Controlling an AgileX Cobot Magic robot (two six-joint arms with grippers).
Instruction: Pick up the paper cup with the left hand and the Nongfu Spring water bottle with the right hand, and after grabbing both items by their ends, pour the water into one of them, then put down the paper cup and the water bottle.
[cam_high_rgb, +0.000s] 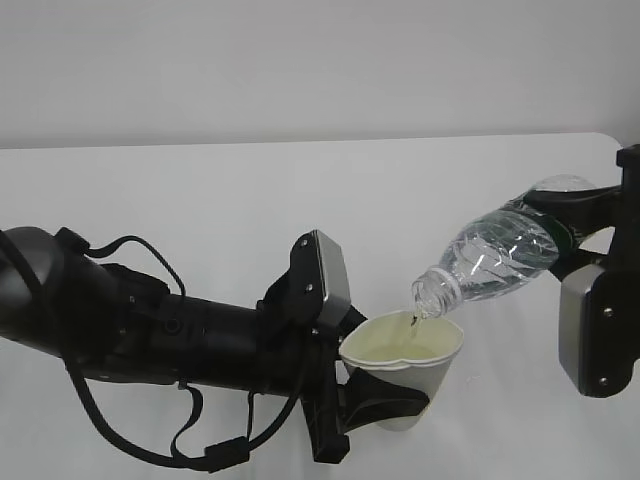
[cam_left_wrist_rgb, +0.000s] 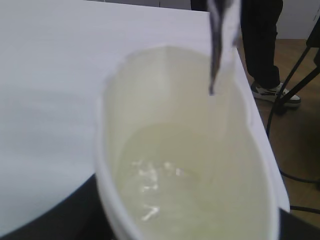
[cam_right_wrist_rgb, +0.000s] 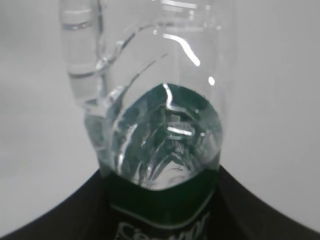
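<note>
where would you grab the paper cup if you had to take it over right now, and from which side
Grip the paper cup low on its tapered wall, below the rim, coming in level from the side. The rim is already squeezed out of round, there is water inside, and the bottle neck hangs over the mouth, so a top approach is blocked. The left tool already grips its lower body, so the side away from that tool looks freest.

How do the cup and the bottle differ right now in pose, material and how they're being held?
The cup stands upright, mouth up; the bottle is tipped with its neck down over the cup's rim. The cup is opaque white paper, squeezed out of round; the bottle is clear plastic with a green label. The left pincer grips the cup low down; the right pincer holds the bottle at its base end. Both hold water and are off the table.
</note>
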